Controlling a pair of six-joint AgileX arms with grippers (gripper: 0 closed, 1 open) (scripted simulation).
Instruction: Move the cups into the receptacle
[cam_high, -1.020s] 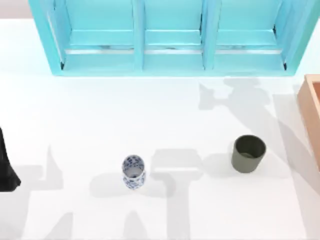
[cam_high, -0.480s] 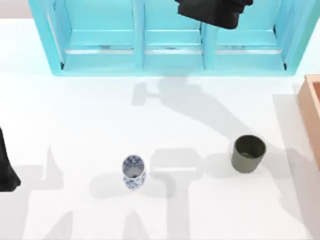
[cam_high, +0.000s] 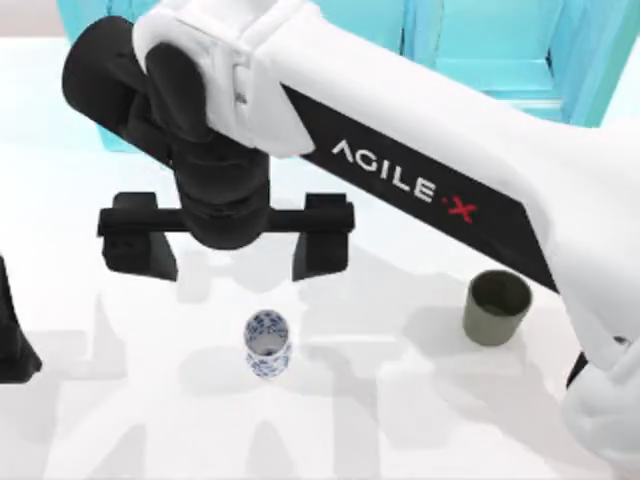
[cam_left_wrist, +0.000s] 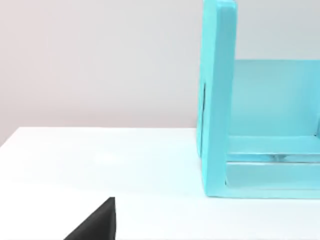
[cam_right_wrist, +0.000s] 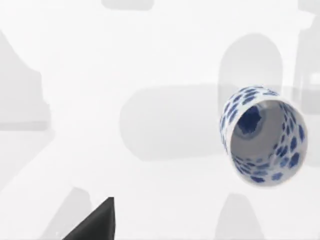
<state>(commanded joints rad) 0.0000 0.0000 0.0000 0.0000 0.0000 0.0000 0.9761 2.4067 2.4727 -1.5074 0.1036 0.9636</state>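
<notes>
Blue-on-white, the patterned cup (cam_high: 267, 343) stands upright on the table (cam_high: 400, 430), nearest you and a little left of centre. Your right wrist view looks down into its mouth (cam_right_wrist: 262, 135). It holds nothing; all you see inside is more blue pattern at the bottom.

The left arm (cam_high: 12, 335) sits parked at the table's left edge, level with that cup, and I cannot tell how its gripper stands.

The olive cup (cam_high: 497, 307) stands upright well to the right and slightly farther back, and its dark interior looks empty too. With both cups on the table, neither has gone into the receptacle yet.

Your right arm (cam_high: 430, 160) reaches in from the right side across the whole table. Its right gripper (cam_high: 230, 252) hangs high above the surface, just beyond the patterned cup, with the jaws spread wide and nothing between them. That spread looks meant to take the patterned cup across its rim. The cup sits off to one side in the wrist view, so I judge you need to centre over it before lowering.

The turquoise shelf (cam_high: 500, 50) stands farthest back. The bays you can see past the arm look bare.
</notes>
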